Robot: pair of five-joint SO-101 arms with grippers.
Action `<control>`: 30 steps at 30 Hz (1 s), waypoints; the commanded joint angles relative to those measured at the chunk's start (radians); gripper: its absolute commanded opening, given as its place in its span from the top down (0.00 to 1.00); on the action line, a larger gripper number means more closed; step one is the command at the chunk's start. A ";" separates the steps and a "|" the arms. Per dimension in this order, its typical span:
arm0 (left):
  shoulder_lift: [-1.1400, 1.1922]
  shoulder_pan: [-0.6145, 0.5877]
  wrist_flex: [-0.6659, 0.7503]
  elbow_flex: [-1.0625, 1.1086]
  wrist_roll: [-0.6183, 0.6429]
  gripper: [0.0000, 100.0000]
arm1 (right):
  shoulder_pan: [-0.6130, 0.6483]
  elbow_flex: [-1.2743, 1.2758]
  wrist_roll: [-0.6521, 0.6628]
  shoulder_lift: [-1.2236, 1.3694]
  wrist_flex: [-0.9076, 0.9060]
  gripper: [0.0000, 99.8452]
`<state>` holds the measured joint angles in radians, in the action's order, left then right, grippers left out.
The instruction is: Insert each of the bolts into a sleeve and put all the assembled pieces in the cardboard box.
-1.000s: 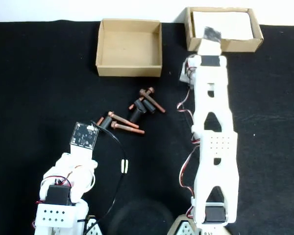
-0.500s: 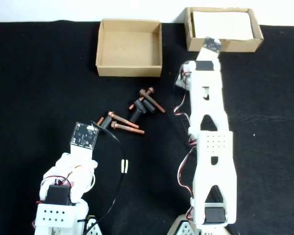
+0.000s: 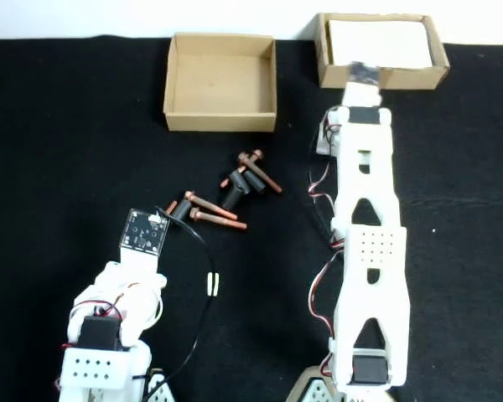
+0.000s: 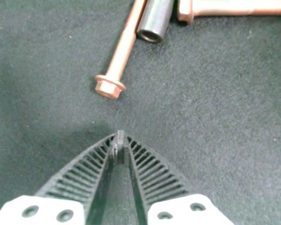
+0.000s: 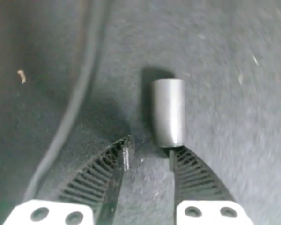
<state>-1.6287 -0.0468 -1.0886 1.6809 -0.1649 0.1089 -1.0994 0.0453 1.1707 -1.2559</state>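
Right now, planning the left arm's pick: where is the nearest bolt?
In the left wrist view, the bolt lies on the black mat just ahead of the left end effector, head toward it, a dark sleeve beside its shank.

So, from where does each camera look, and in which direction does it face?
High view: fixed above the table, looking down; left arm and right arm both show, bolts between them.
Left wrist view: on the left arm, looking down past the shut left gripper at a bolt and sleeve.
Right wrist view: on the right arm, looking down past the open right gripper at a second sleeve.
Shared: high and left wrist views both show the bolts.
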 commanded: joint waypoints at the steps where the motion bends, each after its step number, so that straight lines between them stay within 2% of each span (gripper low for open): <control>1: -0.007 0.008 -0.003 0.022 -0.005 0.99 | 0.019 -0.007 0.126 0.002 0.038 0.90; 6: -0.007 0.008 -0.003 0.022 -0.005 0.99 | 0.015 -0.007 0.206 -0.002 0.005 0.99; 10: -0.007 0.008 -0.003 0.022 -0.005 0.99 | 0.015 -0.030 0.236 -0.008 -0.107 0.99; 17: -0.007 0.008 -0.003 0.022 -0.005 0.99 | 0.013 -0.305 0.238 -0.007 -0.515 0.99; 21: -0.007 0.008 -0.003 0.022 -0.005 0.99 | -0.039 -0.335 0.238 -0.054 -0.509 0.99; 25: -0.007 0.008 -0.003 0.022 -0.005 0.99 | -0.041 -0.237 0.238 -0.202 -0.506 0.98; 27: -0.007 0.008 -0.003 0.022 -0.005 0.99 | -0.021 -0.199 0.233 -0.271 -0.504 0.93; 30: -0.007 0.008 -0.003 0.022 -0.005 0.99 | 0.001 -0.180 0.189 -0.311 -0.476 0.78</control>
<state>-1.6287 -0.0468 -1.0886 1.6809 -0.1649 0.0921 -1.2850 0.2723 0.9697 -1.7530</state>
